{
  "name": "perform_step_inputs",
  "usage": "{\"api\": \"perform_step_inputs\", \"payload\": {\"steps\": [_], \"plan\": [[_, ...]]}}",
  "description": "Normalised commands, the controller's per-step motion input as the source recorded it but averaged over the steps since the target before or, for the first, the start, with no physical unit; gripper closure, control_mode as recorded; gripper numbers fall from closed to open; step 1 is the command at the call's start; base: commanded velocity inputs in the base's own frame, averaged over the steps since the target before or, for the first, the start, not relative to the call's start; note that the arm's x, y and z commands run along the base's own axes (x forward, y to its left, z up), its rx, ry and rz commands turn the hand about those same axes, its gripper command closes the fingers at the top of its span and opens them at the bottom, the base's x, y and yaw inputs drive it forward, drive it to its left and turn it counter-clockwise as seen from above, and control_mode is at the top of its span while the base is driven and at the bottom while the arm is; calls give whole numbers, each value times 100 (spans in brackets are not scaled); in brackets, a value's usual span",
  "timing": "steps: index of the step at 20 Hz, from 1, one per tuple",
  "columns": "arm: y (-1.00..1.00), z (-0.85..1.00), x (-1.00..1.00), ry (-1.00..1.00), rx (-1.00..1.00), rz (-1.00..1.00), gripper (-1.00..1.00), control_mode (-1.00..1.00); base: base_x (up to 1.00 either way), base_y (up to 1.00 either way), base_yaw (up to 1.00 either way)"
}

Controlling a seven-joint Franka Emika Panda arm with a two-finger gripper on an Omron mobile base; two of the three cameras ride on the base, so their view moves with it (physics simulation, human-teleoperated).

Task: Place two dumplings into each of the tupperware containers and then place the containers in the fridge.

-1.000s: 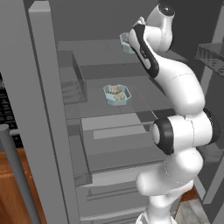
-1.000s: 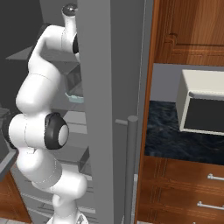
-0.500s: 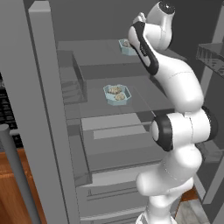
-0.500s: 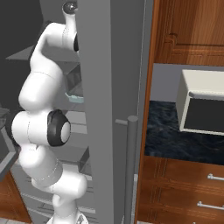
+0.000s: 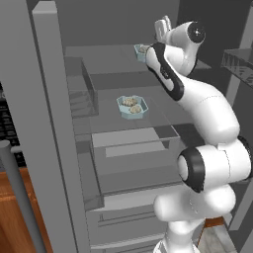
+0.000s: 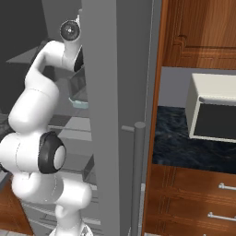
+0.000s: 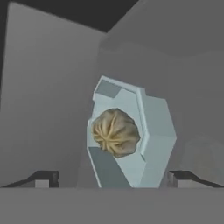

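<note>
The fridge [image 5: 129, 137] stands open before me. On its middle shelf sits one pale-blue tupperware container [image 5: 132, 107] holding two dumplings [image 5: 130, 103]. The other container [image 5: 141, 51] rests on the upper shelf, partly hidden behind my arm. In the hand view this container [image 7: 151, 144] lies just ahead with one dumpling [image 7: 115, 132] showing inside. My gripper [image 7: 113, 178] is open, its fingertips [image 7: 43, 178] spread wide on either side of the container and holding nothing.
The open fridge door [image 6: 115, 92] with its bar handle [image 6: 137, 175] stands right of my arm. A second door panel [image 5: 34, 123] flanks the left. A white microwave [image 6: 214, 113] sits on the dark counter [image 6: 175, 147] beyond, above wooden drawers.
The gripper has opened and let go of the container on the upper shelf. The hand has drawn back a little from it.
</note>
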Motion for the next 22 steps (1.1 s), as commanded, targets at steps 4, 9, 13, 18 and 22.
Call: {"api": "perform_step_inputs", "payload": {"steps": [4,9,13,18,22], "plan": [[-4,54,-90,-2,0,-1,-100,-100,0,0,0],[-5,1,-100,-5,0,-4,-100,-100,0,0,0],[0,-5,-100,-3,0,-1,-100,-100,0,0,0],[0,-1,-100,0,0,0,-100,-100,0,0,0],[1,0,-100,21,-1,0,-100,-100,0,0,0]]}}
